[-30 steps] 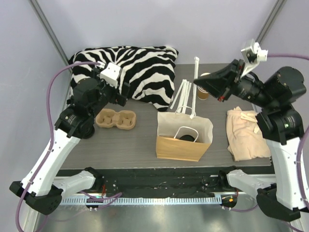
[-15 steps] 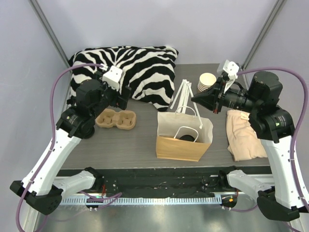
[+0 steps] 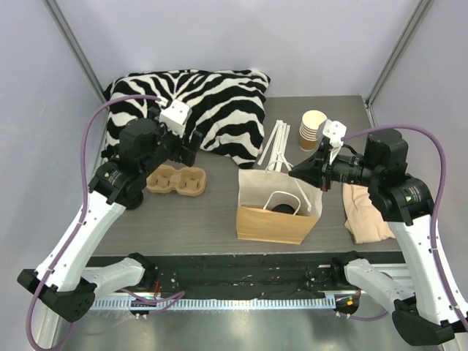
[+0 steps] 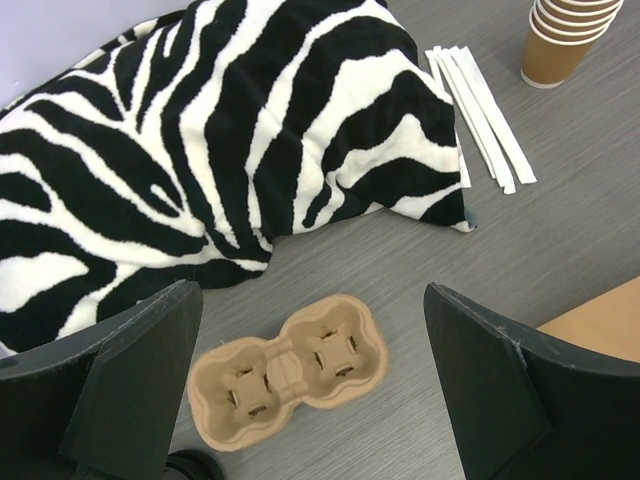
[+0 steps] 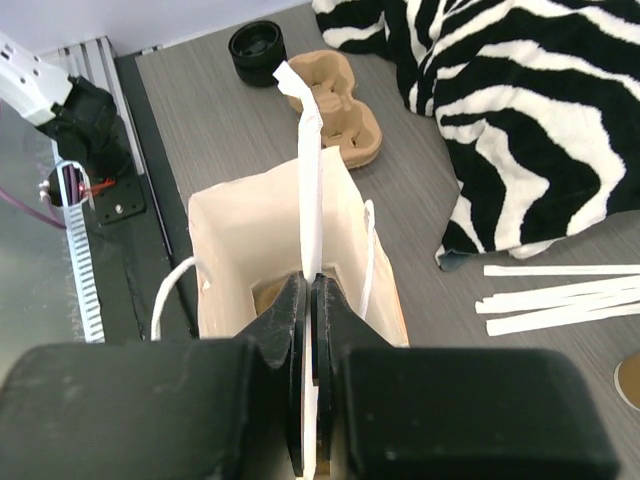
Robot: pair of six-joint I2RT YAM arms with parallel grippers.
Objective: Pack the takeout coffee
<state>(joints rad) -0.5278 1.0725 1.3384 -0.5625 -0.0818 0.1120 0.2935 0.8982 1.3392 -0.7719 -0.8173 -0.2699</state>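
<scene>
Though hidden at the right wrist, coffee [image 3: 284, 210]: black lid inside bag [image 3: 267, 223] from above, table's [image 3: 212, 219] 6 o'clock.
Right gripper [image 5: 308, 285]: clamped on straw [image 5: 309, 170] over bag.
Left gripper [image 4: 308, 300]: spread wide above carrier [image 4: 288, 368], 9 o'clock.

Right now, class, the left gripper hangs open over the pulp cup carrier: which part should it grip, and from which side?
The narrow waist of the cup carrier, between its two wells, from straight above. It lies flat on the table, so its sides offer only a low rim, while the pinched middle is probably the slimmest part for the left gripper to close across.
</scene>
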